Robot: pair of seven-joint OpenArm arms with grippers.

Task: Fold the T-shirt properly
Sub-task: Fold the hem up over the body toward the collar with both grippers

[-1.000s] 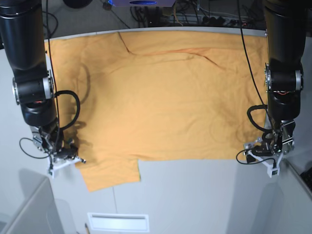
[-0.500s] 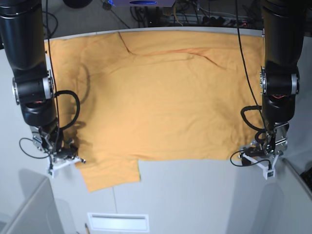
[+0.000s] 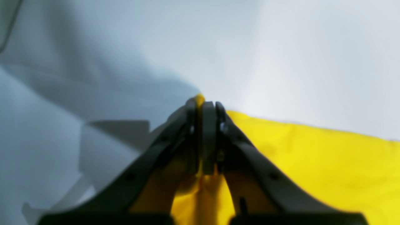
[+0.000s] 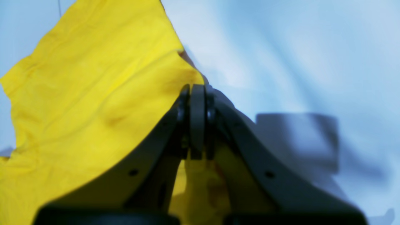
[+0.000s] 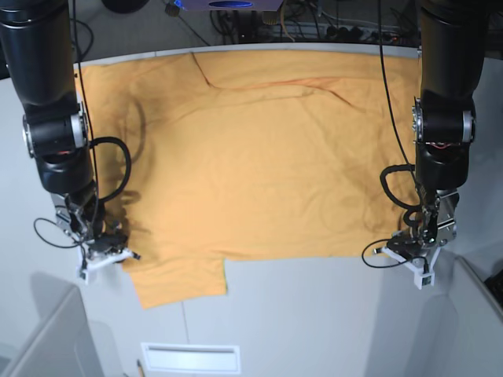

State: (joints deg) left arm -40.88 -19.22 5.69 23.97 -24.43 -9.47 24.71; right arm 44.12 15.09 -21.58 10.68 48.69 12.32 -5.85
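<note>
The light orange T-shirt [image 5: 259,157] lies spread flat over the white table [image 5: 314,314], plain side up, with one sleeve [image 5: 181,283] jutting toward the near edge. My left gripper [image 5: 409,250] sits at the shirt's near right corner. In the left wrist view its jaws [image 3: 203,104] are shut with the yellow-looking cloth [image 3: 312,156] pinched between them. My right gripper [image 5: 118,251] is at the near left edge beside the sleeve. The right wrist view shows that gripper [image 4: 197,89] shut on the cloth's edge [image 4: 93,93].
A white slotted panel [image 5: 190,357] sits at the table's near edge. Grey angled panels stand at the near left [image 5: 39,338] and near right [image 5: 479,314]. Cables and gear [image 5: 314,27] lie beyond the far edge.
My left gripper has moved leftward in the base view onto the shirt's near right corner and closed on it. The right gripper has stayed shut and barely shifted.
</note>
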